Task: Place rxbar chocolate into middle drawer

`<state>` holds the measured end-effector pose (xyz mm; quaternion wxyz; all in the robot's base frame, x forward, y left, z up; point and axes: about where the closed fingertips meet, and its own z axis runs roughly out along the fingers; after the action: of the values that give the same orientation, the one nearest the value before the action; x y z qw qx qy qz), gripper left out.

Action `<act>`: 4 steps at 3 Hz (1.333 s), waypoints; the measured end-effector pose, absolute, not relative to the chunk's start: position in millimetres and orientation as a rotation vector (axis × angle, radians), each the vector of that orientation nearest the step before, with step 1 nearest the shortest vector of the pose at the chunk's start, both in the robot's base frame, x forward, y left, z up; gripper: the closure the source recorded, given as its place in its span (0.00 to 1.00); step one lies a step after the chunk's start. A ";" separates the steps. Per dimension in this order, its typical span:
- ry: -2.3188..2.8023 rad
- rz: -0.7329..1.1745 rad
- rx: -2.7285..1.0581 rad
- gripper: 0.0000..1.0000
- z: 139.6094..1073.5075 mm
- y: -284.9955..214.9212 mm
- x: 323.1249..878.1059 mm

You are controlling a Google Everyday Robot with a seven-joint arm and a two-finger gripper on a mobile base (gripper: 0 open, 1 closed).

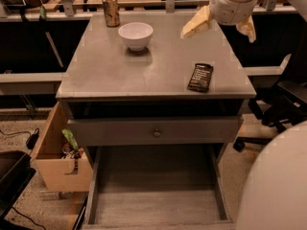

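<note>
Gripper [217, 35]: above the bench [120, 68], far right, jaws wide apart.
Risk: we may shove the edge-lying rxbar chocolate [200, 77] off, missing the middle drawer [153, 193].

A robot lab: gripper [221, 28] fingers [195, 25] above grey cabinet [144, 75], office chair [283, 104].

— Where does the rxbar chocolate [200, 77] lie?
— On the tabletop [144, 75], near the front right corner. The bowl [135, 34] sits back left, with the can [111, 9] behind it at the rear edge.
— And the hand [218, 34]?
— Above the back right of the tabletop, well apart from the bar.
— The middle drawer [156, 200]?
— It stands out at the front, below the knobbed drawer front [156, 131]. A box [60, 164] is to its left.
</note>
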<state>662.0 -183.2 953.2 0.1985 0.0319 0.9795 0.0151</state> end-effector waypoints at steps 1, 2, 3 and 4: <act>2.747 0.056 0.195 0.00 947.2 -183.5 661.1; 2.768 0.041 0.226 0.00 933.2 -181.9 671.3; 2.806 -0.004 0.292 0.00 906.1 -179.9 689.6; 2.833 -0.057 0.378 0.00 886.1 -186.4 701.4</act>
<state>701.4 -186.4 886.1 0.1410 0.1310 0.9811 -0.0196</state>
